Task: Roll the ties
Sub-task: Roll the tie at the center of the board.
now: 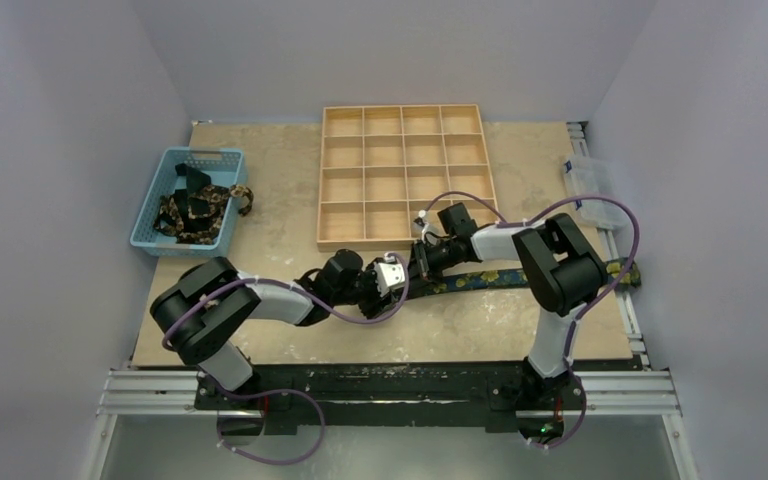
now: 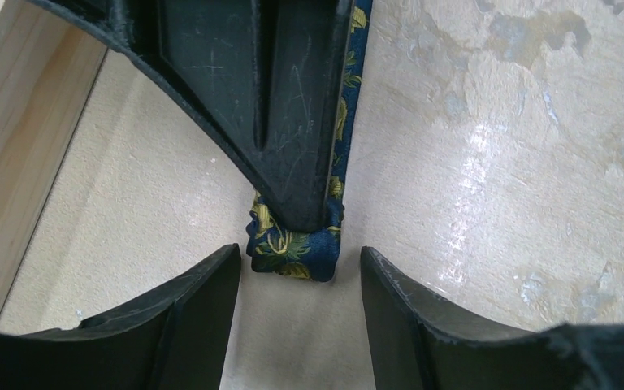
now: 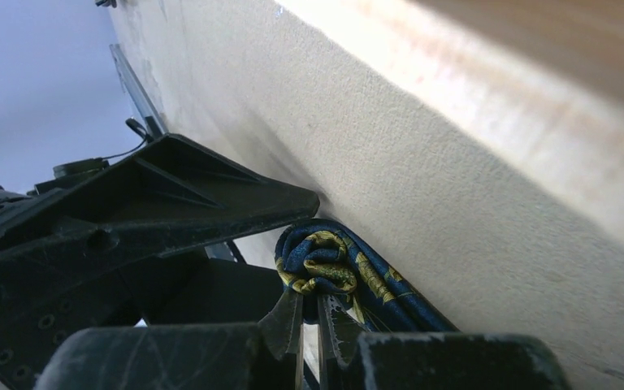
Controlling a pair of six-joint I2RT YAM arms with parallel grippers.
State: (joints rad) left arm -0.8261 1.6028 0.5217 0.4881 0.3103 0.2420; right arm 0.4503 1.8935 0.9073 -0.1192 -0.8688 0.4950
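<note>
At the near edge of the pale, mottled stone-look table (image 1: 260, 240), the two white and black arms reach inward and meet just in front of the tray.

The left gripper (image 2: 301, 253) stands with its jaws partly apart. Between its fingers (image 2: 187, 325), without either one clearly touching it, sits the small rolled end (image 2: 292, 253) of a long dark navy fabric necktie with yellow-gold floral print (image 1: 495, 277). The right gripper (image 3: 310, 323) comes down onto that same end from the opposite side. Its jaws are closed tight, pinching the fabric at the roll, and the curled layers of navy and gold bulge just past its tips. In the left wrist view, its black finger lies along the necktie and presses down on the roll.

From the roll, the rest of the necktie lies flat on the table. It runs rightward under the right arm to the table's right edge, roughly parallel to the near edge.

Just beyond the grippers lies a shallow, light wooden tray (image 1: 383, 187) divided into a grid of square compartments, its near wall close beside the rolled end. Farther left, a blue plastic basket (image 1: 203, 155) with slotted walls holds other ties (image 1: 195, 208) of a black and brown print, tangled in a heap. At the far right edge sits a clear plastic box (image 1: 585, 178).
</note>
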